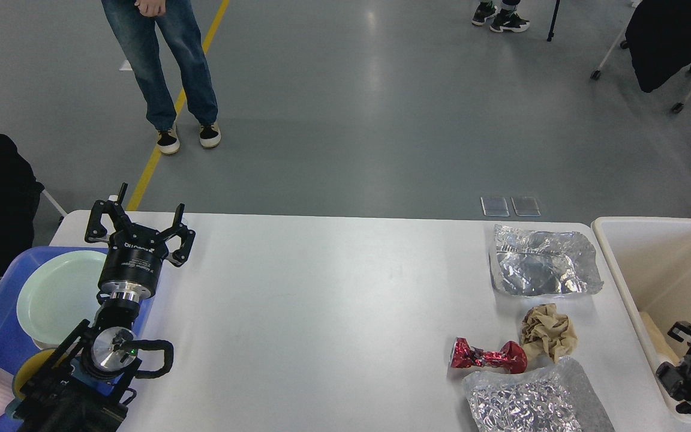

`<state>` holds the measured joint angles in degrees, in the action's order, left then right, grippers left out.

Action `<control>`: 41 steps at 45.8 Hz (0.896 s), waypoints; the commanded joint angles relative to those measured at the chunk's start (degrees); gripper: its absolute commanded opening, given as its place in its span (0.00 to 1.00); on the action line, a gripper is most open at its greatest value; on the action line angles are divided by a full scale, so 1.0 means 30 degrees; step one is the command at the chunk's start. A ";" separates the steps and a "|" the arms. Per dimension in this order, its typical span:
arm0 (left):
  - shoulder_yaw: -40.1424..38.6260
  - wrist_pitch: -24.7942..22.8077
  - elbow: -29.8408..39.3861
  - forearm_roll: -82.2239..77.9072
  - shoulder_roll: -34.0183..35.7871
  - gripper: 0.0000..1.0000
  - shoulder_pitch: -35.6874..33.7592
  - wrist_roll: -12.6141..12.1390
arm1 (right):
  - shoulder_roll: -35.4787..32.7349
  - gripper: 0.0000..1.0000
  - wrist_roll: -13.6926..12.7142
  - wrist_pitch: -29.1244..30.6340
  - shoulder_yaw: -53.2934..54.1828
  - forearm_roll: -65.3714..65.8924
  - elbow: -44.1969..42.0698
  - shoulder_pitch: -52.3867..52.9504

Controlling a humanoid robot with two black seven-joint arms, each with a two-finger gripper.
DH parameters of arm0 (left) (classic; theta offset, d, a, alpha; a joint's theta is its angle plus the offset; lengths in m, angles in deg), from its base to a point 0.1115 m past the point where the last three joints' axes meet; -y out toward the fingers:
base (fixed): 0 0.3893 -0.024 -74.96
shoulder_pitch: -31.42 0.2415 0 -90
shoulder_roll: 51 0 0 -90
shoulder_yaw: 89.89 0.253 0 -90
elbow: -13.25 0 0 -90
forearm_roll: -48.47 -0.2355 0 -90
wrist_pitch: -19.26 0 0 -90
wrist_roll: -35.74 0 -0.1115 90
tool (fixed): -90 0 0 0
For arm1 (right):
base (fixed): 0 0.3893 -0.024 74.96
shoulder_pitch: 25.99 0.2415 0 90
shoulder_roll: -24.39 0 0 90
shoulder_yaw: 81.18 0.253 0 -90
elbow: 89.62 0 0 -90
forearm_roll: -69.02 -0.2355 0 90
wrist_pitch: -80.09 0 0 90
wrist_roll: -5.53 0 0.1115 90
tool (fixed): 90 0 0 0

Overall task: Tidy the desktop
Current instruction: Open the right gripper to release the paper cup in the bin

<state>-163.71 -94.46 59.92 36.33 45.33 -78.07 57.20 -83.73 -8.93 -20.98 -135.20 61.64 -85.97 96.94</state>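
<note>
The left arm [96,354] is black, with a silver metal ring below a cylindrical wrist bearing faint pale lettering, a round silver joint cap with a small green light, and looped black cable beside it

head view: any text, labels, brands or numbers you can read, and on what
White lettering on the left gripper, across its black body: too small and tilted to read.
Silver foil bag near the cream bin: faint marks, unreadable.
Crushed red wrapper: no legible text.
Desktop: none.
</note>
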 commanded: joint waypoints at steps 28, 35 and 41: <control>0.0000 -0.0002 0.0000 0.0005 0.0000 0.96 -0.0008 -0.0034 | -0.2484 1.00 -0.0220 0.4012 0.0340 0.0089 0.5545 0.5864; 0.0000 -0.0002 0.0000 0.0005 0.0000 0.96 -0.0008 -0.0034 | -0.3980 1.00 -0.0453 0.5155 -0.0420 0.0381 0.9940 0.9937; 0.0000 -0.0002 0.0000 0.0005 0.0000 0.96 -0.0008 -0.0034 | -0.4070 1.00 -0.0864 0.6941 -0.2762 0.0470 1.3017 1.3481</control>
<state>-163.71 -94.46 59.92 36.37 45.33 -78.10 57.11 -95.59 -10.71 -4.53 -137.98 62.82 -54.85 128.42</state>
